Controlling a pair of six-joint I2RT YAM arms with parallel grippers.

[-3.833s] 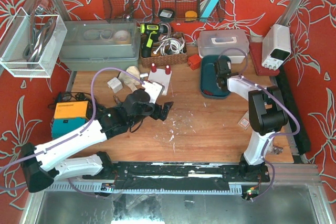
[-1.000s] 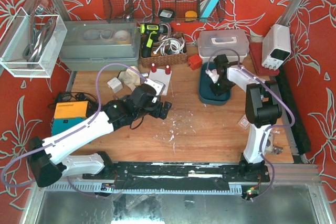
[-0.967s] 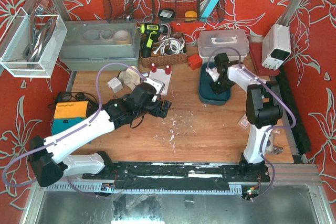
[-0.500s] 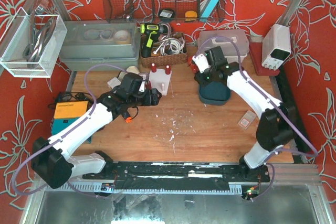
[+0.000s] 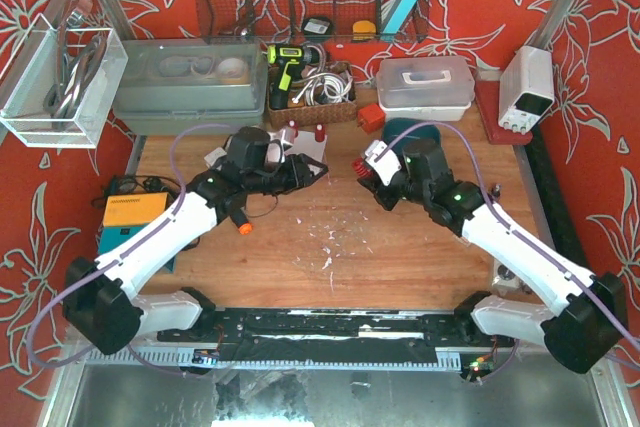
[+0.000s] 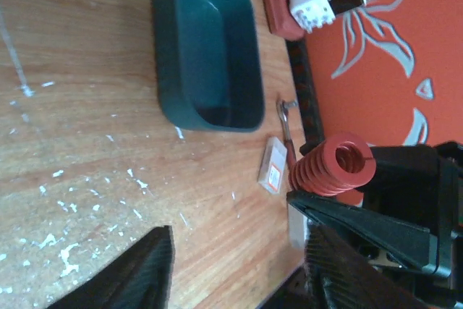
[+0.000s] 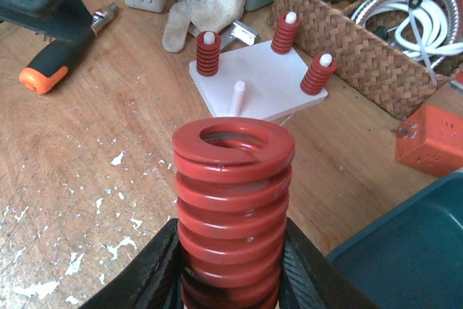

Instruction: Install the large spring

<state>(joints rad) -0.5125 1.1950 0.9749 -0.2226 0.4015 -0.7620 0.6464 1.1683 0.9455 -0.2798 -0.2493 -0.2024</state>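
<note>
Spring (image 7: 233, 208) is now out of the bin (image 6: 206, 48), pinched upright in the right jaws still well away from the plate's (image 7: 268, 81) bare peg (image 7: 237, 97); left jaws opening nearby, so the handover and seating remain.

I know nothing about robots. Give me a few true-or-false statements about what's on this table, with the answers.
1. The right jaws hold a big red spring. True.
2. Every peg on the white plate carries a small spring. False: the plate has three small springs and one bare peg.
3. The teal tray is full of parts. False: the tray looks empty.
4. An orange-handled screwdriver lies on the table. True.
</note>
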